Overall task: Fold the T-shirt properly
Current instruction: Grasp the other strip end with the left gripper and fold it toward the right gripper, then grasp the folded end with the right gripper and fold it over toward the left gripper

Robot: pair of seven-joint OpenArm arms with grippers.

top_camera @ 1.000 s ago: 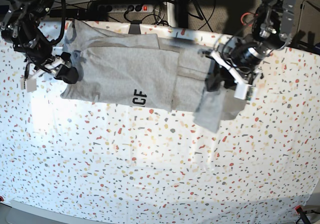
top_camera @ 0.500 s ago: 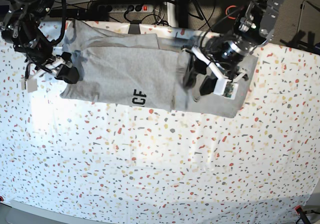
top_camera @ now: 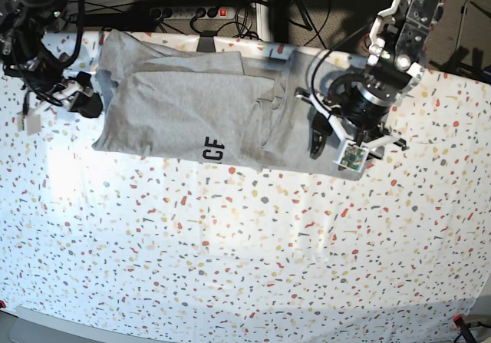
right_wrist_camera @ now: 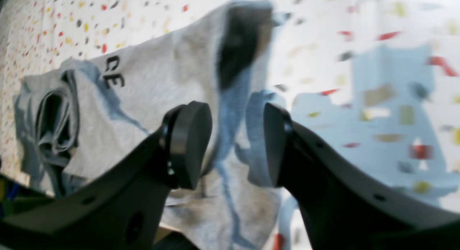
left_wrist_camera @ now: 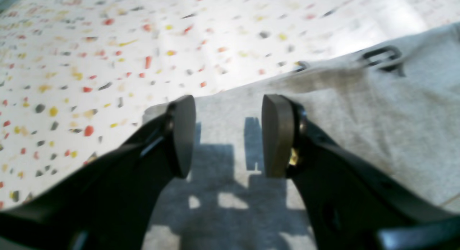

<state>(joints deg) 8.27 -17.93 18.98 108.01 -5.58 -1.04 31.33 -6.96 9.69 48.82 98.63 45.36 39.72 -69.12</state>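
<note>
The T-shirt (top_camera: 192,109) lies partly folded on the speckled table (top_camera: 230,266). Both the left gripper (left_wrist_camera: 228,135) and right gripper (right_wrist_camera: 237,142) are partly open, holding nothing.

Hard light falls from above on my speckled tablecloth (top_camera: 230,266), leaving a washed-out glare patch at its left in the base view. In my left wrist view, my left gripper (left_wrist_camera: 226,135) casts crisp dark shadows across the grey T-shirt (left_wrist_camera: 377,128); the far cloth is soft. My right wrist view is blurred and blue-tinged, its right side overexposed.
</note>
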